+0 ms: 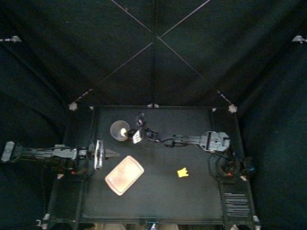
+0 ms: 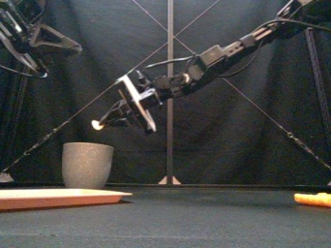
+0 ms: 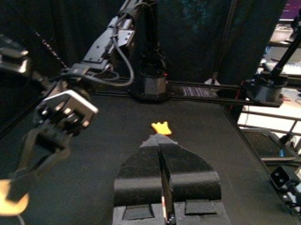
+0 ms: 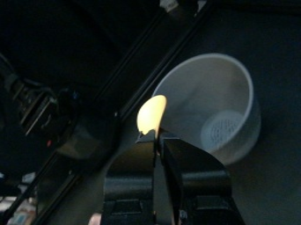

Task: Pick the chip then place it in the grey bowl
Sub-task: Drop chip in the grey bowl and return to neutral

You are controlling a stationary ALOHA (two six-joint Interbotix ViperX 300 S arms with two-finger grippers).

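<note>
Where the worktop lies nearest, pink tray lower left, yellow toy lower right, grey bowl behind the tray, right gripper above it — jaws clamped on the chip — left gripper at the top view's left, jaws closed, empty.

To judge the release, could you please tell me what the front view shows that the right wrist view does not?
Only the front view: a yellow toy. Only the right wrist view: the inside of the grey bowl. Both: the chip pinched by the right gripper above that bowl.
</note>
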